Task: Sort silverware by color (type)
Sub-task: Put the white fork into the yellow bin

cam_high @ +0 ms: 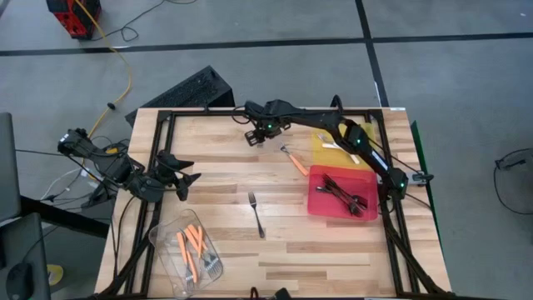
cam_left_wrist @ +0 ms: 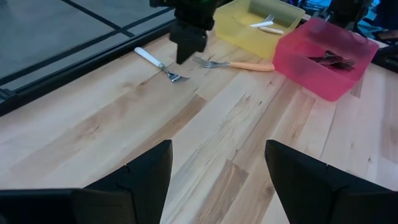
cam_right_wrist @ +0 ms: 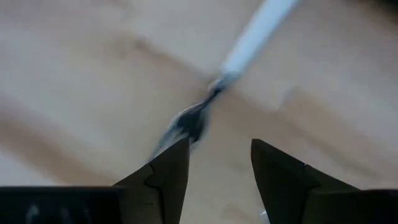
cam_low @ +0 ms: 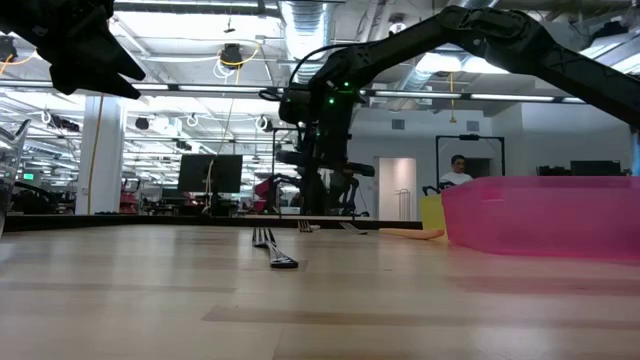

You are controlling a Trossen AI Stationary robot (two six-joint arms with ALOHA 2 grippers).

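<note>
A white-handled fork (cam_left_wrist: 154,61) lies flat on the wooden table's far middle, its tines (cam_right_wrist: 181,126) nearest my right gripper (cam_right_wrist: 217,167). That gripper (cam_high: 257,136) hangs open just above the fork, pointing steeply down, one finger close beside the tines. An orange-handled fork (cam_high: 295,160) lies flat to the right of it, and a dark fork (cam_high: 256,214) lies flat near the table's middle. My left gripper (cam_high: 180,180) waits open above the table's left side, with nothing between its fingers.
A yellow tray (cam_high: 323,143) at the far right holds white-handled forks. A red tray (cam_high: 315,202) in front of it holds dark forks. A clear tub (cam_high: 171,232) at the near left holds orange-handled forks. The lone dark fork lies on the wood between the tub and the trays.
</note>
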